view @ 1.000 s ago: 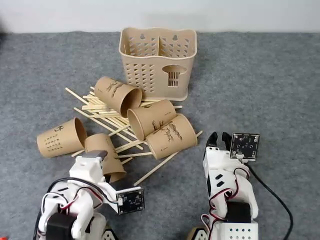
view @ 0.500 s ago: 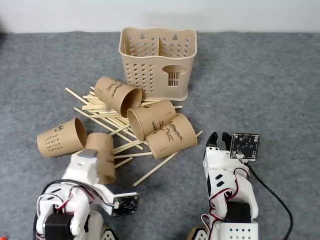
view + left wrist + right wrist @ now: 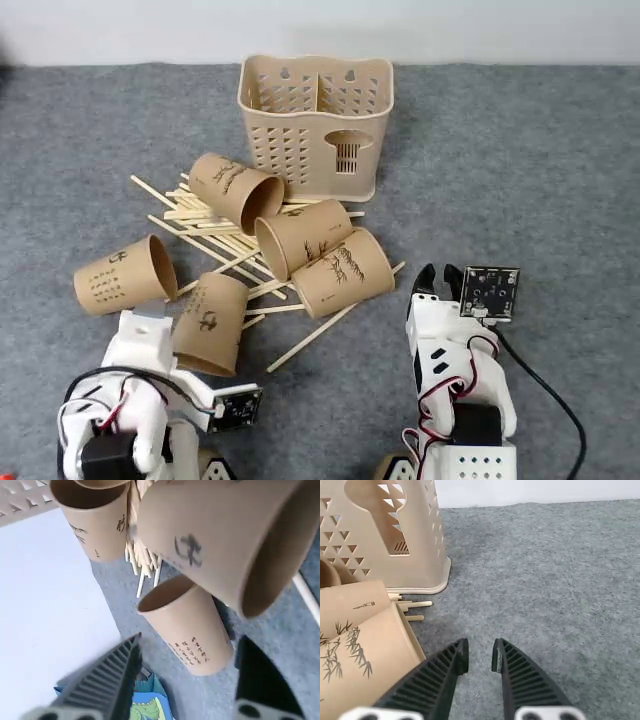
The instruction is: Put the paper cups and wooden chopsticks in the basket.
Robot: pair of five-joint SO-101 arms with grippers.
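Several paper cups lie on their sides in a heap over wooden chopsticks (image 3: 215, 235) in front of the beige basket (image 3: 315, 120). One cup (image 3: 210, 325) lies tilted just right of my left gripper (image 3: 160, 318), mouth toward the front edge. In the left wrist view the left gripper (image 3: 190, 641) is open, with that cup (image 3: 215, 545) close ahead of its fingers and a printed cup (image 3: 187, 630) lying beyond. My right gripper (image 3: 439, 275) rests near the front, right of the nearest cup (image 3: 343, 272), and the right gripper (image 3: 479, 652) holds nothing, its fingers nearly together.
Grey felt covers the table. The basket (image 3: 385, 535) has two compartments and stands at the back middle. Bare felt stretches to the right of the basket and around the right arm. A cable runs from the right gripper's camera board.
My left arm has moved to the left. The cup beside it has turned where it lies, its mouth swinging left. The right arm has not moved.
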